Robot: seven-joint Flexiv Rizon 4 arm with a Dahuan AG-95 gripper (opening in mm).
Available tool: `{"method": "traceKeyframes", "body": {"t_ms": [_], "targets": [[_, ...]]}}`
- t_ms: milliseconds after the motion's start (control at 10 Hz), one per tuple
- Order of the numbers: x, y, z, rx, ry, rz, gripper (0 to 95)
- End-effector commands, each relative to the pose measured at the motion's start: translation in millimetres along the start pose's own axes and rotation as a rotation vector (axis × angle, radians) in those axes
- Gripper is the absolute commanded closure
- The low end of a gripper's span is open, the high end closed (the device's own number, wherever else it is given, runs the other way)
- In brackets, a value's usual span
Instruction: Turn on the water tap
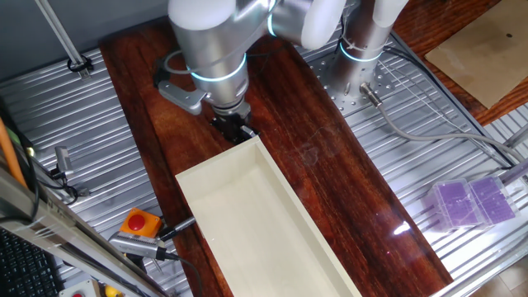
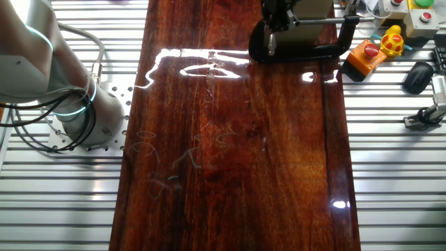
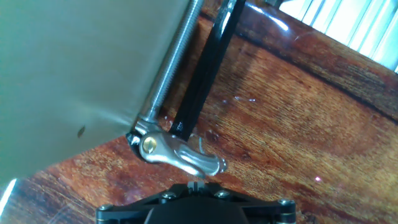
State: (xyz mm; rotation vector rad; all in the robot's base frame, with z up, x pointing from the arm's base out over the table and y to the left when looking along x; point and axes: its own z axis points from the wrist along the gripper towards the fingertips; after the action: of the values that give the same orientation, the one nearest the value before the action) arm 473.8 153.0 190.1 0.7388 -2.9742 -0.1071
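Observation:
The tap is a small chrome lever point(image 3: 183, 157) with a brass screw at its hub, seen in the hand view and one fixed view, held well above the wooden table. The black C-clamp point(image 2: 306, 49) holds it at the end of the cream basin point(image 1: 264, 223); the clamp's threaded screw point(image 3: 177, 62) and black frame point(image 3: 205, 74) run up past the lever. My gripper point(image 3: 196, 184) is shut, with its tips right at the lever's free end; I cannot tell whether they touch. In the other fixed view the gripper point(image 1: 233, 125) hides the tap.
The wooden board point(image 2: 237, 153) runs down the table's middle. The robot base point(image 2: 77, 104) stands beside it. An orange box with a red button point(image 1: 140, 221), a black mouse point(image 2: 418, 75) and a purple box point(image 1: 474, 202) lie on the metal slats.

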Motion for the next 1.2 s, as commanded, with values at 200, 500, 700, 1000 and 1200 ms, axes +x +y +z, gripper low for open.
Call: {"method": "traceKeyframes", "body": {"t_ms": [200,500,700,1000,1200], "targets": [[-7.4,0.1,-2.8,0.000,-0.003,0.004,95.0],[-14.1,-0.4,-4.5,0.001,0.000,0.006,95.0],[-18.9,-0.7,-5.9,0.003,0.001,0.004,95.0],[-27.0,-1.0,-7.8,0.009,0.001,-0.013,95.0],[-30.7,-2.0,-6.9,0.010,-0.005,-0.012,95.0]]}}
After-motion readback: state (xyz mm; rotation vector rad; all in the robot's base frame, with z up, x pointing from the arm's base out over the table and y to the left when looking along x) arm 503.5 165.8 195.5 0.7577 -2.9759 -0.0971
